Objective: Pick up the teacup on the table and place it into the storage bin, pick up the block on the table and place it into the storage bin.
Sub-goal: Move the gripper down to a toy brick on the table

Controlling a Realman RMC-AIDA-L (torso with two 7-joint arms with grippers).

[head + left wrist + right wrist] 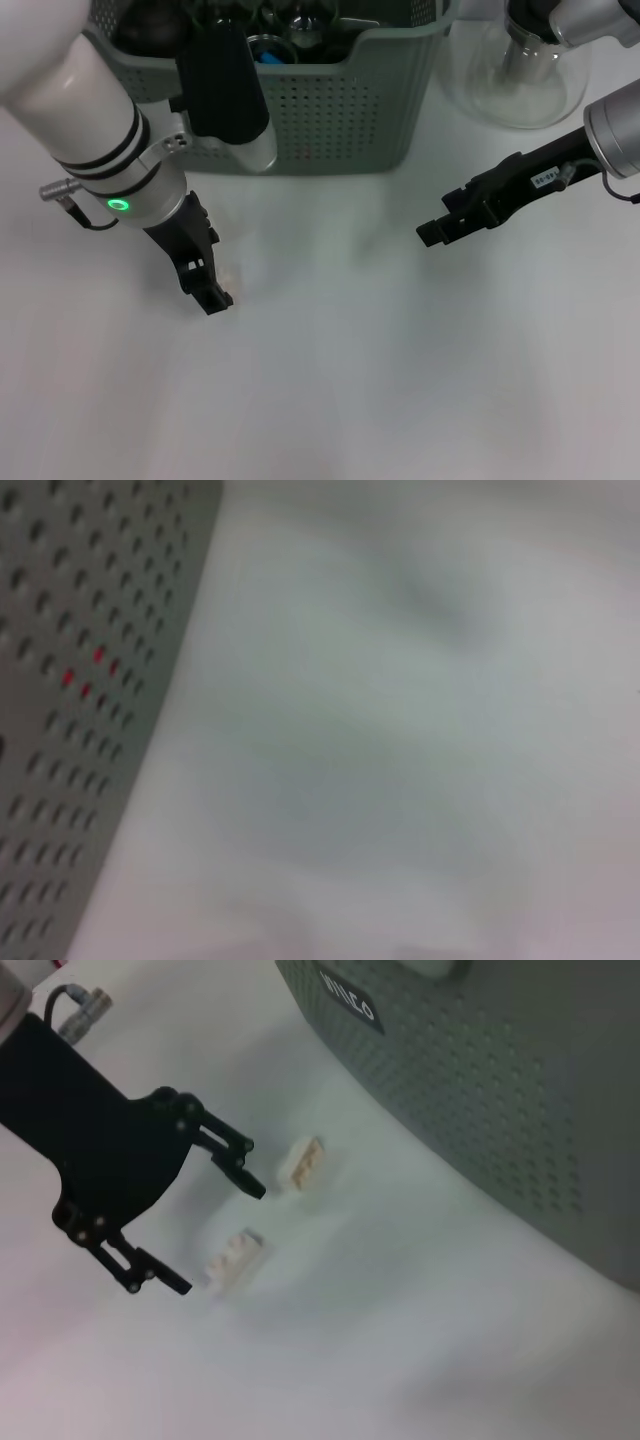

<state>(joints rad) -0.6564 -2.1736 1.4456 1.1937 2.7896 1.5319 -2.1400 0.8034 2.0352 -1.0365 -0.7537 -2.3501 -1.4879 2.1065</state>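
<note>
I see the left gripper [215,1215] with fingers spread wide, low over the table [400,380], and two pale blocks [236,1258] just beyond its tips, visible only in the right wrist view. The storage bin [340,110] stands behind it holding dark, glassy items I cannot identify; the left wrist view shows only its perforated wall. The right gripper [432,232] hovers well apart; its fingers are open.

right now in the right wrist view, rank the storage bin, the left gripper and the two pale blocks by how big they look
1. storage bin, cut off by the frame
2. left gripper, open, farther from the camera than the bin's near end, so its real size against the bin is unsure
3. the two blocks look about alike; no ranking between them
</note>
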